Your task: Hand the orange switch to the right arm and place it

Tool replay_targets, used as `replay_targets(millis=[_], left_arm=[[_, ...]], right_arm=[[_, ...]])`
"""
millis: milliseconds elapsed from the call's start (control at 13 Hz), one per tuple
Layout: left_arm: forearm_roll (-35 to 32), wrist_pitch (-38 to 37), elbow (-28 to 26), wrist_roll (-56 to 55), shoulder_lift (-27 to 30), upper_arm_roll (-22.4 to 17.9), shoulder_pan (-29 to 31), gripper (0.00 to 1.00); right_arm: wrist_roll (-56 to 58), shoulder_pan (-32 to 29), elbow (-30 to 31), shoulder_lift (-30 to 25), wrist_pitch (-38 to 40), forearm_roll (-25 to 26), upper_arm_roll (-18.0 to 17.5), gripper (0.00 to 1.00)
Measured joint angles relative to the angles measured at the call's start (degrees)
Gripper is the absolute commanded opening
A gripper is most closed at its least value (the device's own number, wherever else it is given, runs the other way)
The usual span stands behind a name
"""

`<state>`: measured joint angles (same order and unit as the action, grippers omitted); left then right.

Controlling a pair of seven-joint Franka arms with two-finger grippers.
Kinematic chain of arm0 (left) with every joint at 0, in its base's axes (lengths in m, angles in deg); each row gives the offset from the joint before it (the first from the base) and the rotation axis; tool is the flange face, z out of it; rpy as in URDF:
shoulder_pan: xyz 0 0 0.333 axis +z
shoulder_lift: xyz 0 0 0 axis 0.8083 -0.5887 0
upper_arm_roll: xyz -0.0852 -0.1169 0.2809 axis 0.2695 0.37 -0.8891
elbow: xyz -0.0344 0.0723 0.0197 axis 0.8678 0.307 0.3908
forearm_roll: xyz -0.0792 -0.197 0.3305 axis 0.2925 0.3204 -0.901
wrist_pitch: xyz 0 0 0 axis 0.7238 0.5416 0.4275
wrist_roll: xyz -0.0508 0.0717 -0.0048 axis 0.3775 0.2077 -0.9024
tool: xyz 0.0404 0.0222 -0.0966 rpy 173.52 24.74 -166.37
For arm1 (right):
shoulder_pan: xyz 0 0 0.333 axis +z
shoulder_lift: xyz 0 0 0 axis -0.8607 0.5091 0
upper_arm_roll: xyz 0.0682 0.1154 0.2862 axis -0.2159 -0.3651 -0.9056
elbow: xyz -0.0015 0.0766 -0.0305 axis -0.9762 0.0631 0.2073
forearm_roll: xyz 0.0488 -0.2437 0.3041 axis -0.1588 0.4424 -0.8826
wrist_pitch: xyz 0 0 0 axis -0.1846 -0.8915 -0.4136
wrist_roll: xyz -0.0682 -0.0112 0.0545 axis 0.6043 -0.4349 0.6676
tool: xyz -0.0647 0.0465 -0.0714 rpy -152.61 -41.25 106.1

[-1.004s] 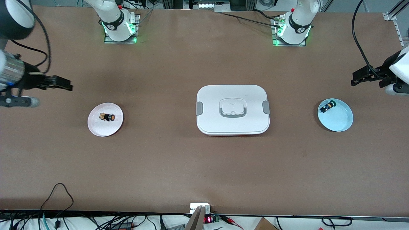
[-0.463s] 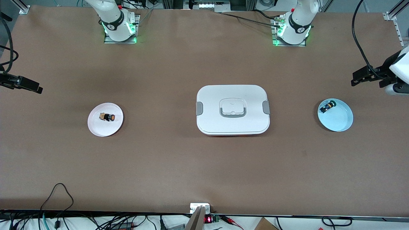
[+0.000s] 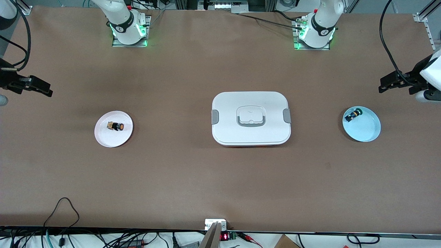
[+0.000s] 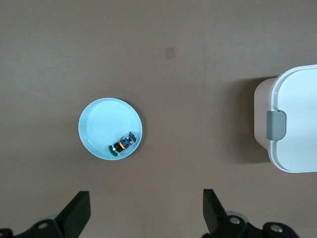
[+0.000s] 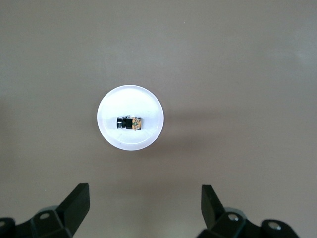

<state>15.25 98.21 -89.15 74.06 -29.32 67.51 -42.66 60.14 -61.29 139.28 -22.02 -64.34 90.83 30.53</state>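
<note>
The orange switch (image 3: 116, 126) lies on its side in the middle of a small white plate (image 3: 103, 137), toward the right arm's end of the tabletop (image 3: 193, 179). Nothing touches it. In the right wrist view the switch (image 5: 129, 122) sits alone at the centre of the plate (image 5: 119, 141).

The right pincer (image 3: 43, 88) hangs in the air over the tabletop's edge at that end, well apart from the plate, with its fingers (image 5: 77, 203) spread wide and nothing between them.

A white lidded box (image 3: 250, 119) with grey side clips stands at the middle of the tabletop. Toward the left arm's end lies a pale blue plate (image 3: 367, 132) carrying a green switch (image 3: 353, 114) near its rim.

The left pincer (image 3: 387, 82) waits in the air above that end of the tabletop, near the blue plate, with its fingers (image 4: 78, 213) also spread wide and empty.
</note>
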Motion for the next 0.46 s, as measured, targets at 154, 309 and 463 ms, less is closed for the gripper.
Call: replay_targets(millis=[154, 309, 463], left_arm=[[0.0, 0.0, 0.0, 0.0, 0.0, 0.0, 0.0, 1.0], [0.0, 0.0, 0.0, 0.0, 0.0, 0.0, 0.0, 1.0], [0.0, 0.0, 0.0, 0.0, 0.0, 0.0, 0.0, 1.0]], right_arm=[[0.2, 0.0, 0.0, -0.8, 0.0, 0.0, 0.0, 1.0], [0.4, 0.0, 0.0, -1.0, 0.0, 0.0, 0.0, 1.0], [0.5, 0.0, 0.0, -1.1, -0.3, 0.0, 0.0, 1.0]])
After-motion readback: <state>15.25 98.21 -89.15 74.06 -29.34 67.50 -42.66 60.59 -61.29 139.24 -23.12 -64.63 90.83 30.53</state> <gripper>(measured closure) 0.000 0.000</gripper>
